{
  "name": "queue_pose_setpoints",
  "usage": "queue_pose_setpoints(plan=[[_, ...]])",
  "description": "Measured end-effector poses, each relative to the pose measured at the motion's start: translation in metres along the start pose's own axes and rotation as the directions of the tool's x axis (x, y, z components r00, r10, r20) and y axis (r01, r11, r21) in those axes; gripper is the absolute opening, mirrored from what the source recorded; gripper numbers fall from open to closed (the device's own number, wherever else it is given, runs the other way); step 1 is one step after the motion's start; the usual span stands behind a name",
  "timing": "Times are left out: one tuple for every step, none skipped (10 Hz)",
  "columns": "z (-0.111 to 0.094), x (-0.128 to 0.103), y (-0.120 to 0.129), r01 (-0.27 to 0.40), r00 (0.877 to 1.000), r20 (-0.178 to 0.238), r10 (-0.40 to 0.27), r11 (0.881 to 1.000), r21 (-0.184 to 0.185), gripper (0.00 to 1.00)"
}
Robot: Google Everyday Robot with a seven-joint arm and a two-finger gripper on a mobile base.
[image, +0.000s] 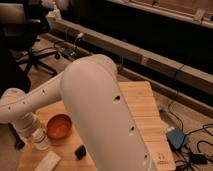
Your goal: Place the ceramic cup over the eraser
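Note:
The ceramic cup (41, 140) is a small white cylinder standing on the wooden table (145, 112) at the lower left, just left of a red-orange bowl (59, 126). My gripper (33, 130) comes down at the end of the white arm and sits right against the cup's top and left side. I cannot tell whether it grips the cup. The eraser (80, 152), a small black block, lies on the table to the right of the cup, a little nearer the front edge, apart from both cup and gripper. My thick white arm (100, 115) hides the table's middle.
A flat pale slab (48, 161) lies by the front edge, below the cup. Beyond the table are a long low ledge (150, 60), an office chair (30, 52) at the back left, and cables with a blue box (176, 137) on the floor at right.

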Motion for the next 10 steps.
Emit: queue_pose_setpoints(plan=[[0.001, -0.002, 0.001, 0.006, 1.0, 0.009, -0.006, 1.0, 0.004, 0.65], [0.003, -0.004, 0.001, 0.011, 1.0, 0.021, -0.011, 1.0, 0.009, 0.61], [0.003, -0.006, 0.001, 0.015, 0.999, 0.03, -0.015, 1.0, 0.012, 0.54], [0.003, -0.007, 0.002, 0.017, 0.999, 0.04, -0.018, 1.0, 0.016, 0.44], [0.004, -0.007, 0.002, 0.017, 0.999, 0.048, -0.018, 1.0, 0.019, 0.34], [0.004, -0.006, 0.0, 0.013, 0.998, 0.053, -0.014, 1.0, 0.024, 0.24], [0.001, -0.006, -0.001, 0.007, 0.998, 0.064, -0.009, 0.999, 0.031, 0.14], [-0.007, -0.005, -0.003, -0.002, 0.997, 0.075, -0.001, 0.999, 0.038, 0.1], [-0.018, -0.005, -0.005, -0.011, 0.996, 0.091, 0.007, 0.999, 0.047, 0.1], [-0.038, -0.002, -0.007, -0.027, 0.994, 0.112, 0.02, 0.998, 0.059, 0.1]])
